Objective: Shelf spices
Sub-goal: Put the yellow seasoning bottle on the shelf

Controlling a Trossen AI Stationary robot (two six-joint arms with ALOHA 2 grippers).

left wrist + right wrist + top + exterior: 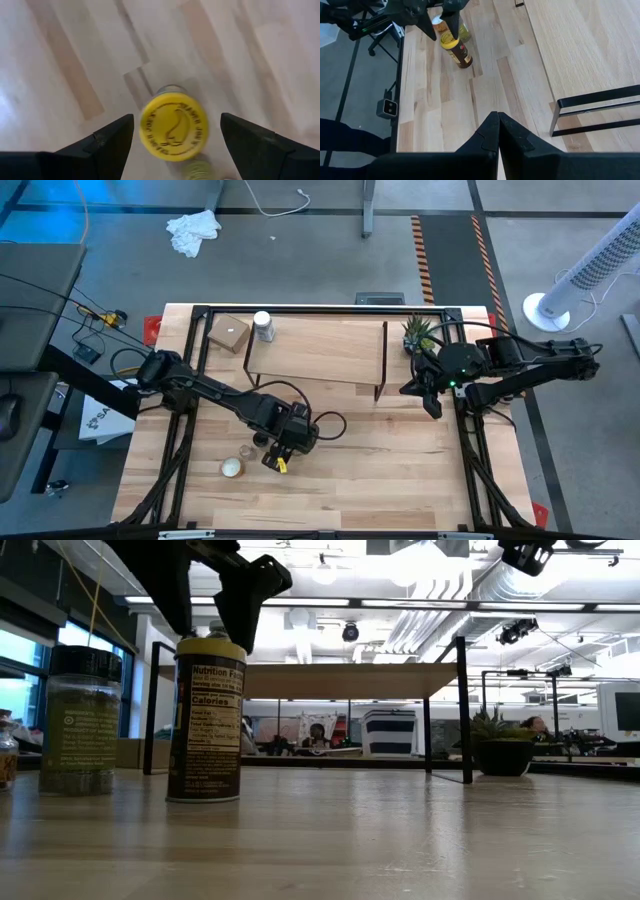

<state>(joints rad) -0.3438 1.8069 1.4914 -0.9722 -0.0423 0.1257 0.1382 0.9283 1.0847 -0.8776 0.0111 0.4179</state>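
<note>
- Five spice jars in view, four grouped on the bare tabletop at its front left, one standing on the shelf.
- White-capped jar: leftmost of the group, upright on the table, well apart from the shelf.
- Black-capped jar: upright on the table just beside the yellow one, holding greenish contents.
- Yellow-lidded jar: upright with a dark label, directly beneath the left arm's fingers.
- Left gripper: poised over the yellow lid, fingers spread wide on either side of it and not touching; nothing held.
- Step in hand, by judgement: lining up to pick the yellow-lidded jar. The next move calls for lowering until the fingers flank the jar's body, then closing squarely, with care not to knock the black-capped neighbour.
- Shelf: light plank on black legs, at the table's far middle; a further jar stands at its left end beside a small cardboard box.
- Potted plant: just past the shelf's right end.
- Right gripper: waiting near the shelf's right leg, fingers pressed together, holding nothing.
</note>
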